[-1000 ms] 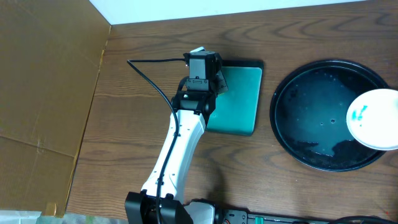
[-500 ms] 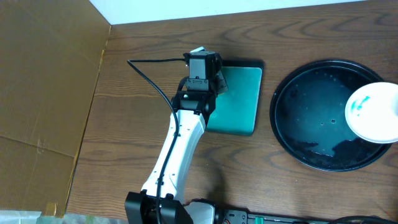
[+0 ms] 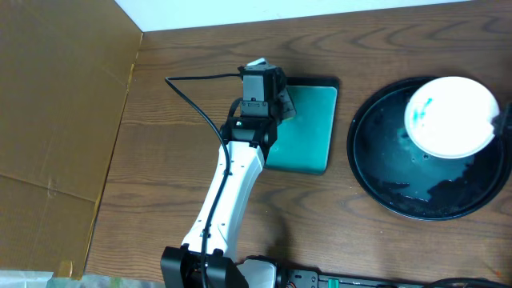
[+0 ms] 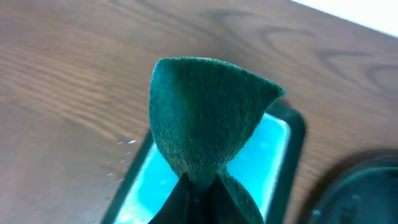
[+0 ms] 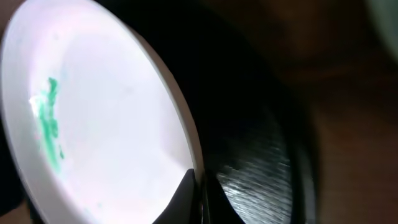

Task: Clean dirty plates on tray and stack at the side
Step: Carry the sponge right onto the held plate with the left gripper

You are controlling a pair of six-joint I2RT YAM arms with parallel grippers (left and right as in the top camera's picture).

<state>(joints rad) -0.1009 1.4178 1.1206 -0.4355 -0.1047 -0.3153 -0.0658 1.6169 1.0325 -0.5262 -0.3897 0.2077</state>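
L gripper (image 4: 199, 190) is pinching 1 green pad (image 4: 205, 118) over teal dish (image 3: 312, 132), center. R gripper (image 5: 198, 193) is clamping 1 smeared plate (image 3: 450, 116) over tray (image 3: 384, 164), upper right.

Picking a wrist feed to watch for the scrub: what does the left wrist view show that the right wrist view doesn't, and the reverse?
Only the left wrist view: the left gripper pinching a green scouring pad, held above the teal dish. Only the right wrist view: the right gripper clamped on the rim of a dirty plate, its teal smear facing the camera. Both: the black tray and the wooden table.
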